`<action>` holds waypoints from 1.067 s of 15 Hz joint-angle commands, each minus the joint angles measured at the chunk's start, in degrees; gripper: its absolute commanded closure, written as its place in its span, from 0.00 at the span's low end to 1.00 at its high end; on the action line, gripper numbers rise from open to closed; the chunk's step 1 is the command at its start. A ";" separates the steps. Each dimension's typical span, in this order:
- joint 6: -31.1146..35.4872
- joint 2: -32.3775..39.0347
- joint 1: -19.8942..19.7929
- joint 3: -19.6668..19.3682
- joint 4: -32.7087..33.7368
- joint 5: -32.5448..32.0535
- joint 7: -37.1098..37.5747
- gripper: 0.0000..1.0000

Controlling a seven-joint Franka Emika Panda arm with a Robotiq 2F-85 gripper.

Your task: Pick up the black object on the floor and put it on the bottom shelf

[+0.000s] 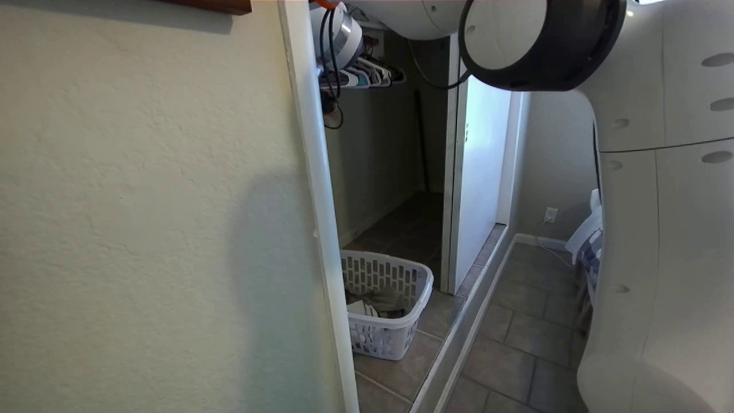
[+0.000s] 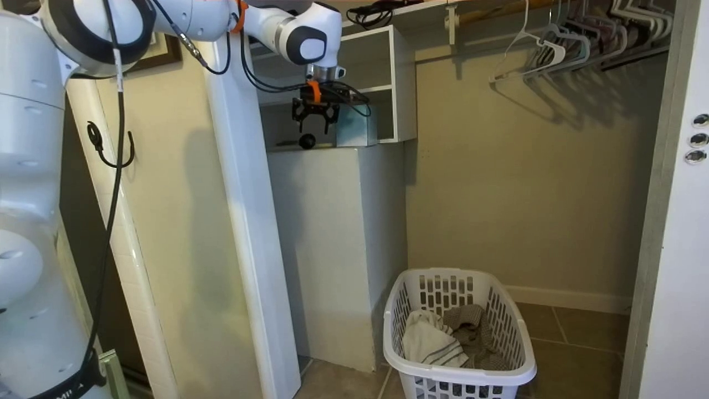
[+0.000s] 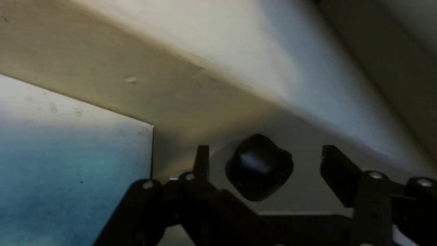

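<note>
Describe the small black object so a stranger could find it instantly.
In an exterior view, find the white shelf unit. At its bottom stands a pale blue box. Beside it is the small black object, a roundish, shiny lump, unlike the flat-faced box and the angular black jaws above.

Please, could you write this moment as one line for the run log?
black object: on bottom shelf, near blue box | jaws: open above it, no contact seen | status: appears placed

In an exterior view the arm (image 2: 25,166) stands at nine o'clock, forearm (image 2: 194,16) toward three; below the wrist (image 2: 307,39) the gripper (image 2: 313,127) points to six. In the wrist view its fingers (image 3: 202,162) stand apart.
</note>
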 commanded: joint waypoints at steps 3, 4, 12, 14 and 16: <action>-15.20 0.31 -1.80 -2.50 8.53 -6.83 7.42 0.00; -17.72 0.16 -2.10 -2.93 9.58 -7.68 8.39 0.00; -33.66 -5.24 -3.07 -8.98 12.74 -22.90 16.08 0.00; -33.68 -7.18 -3.35 -10.56 12.78 -26.81 17.73 0.00; -33.38 -8.80 -3.74 -11.94 12.97 -28.66 21.03 0.00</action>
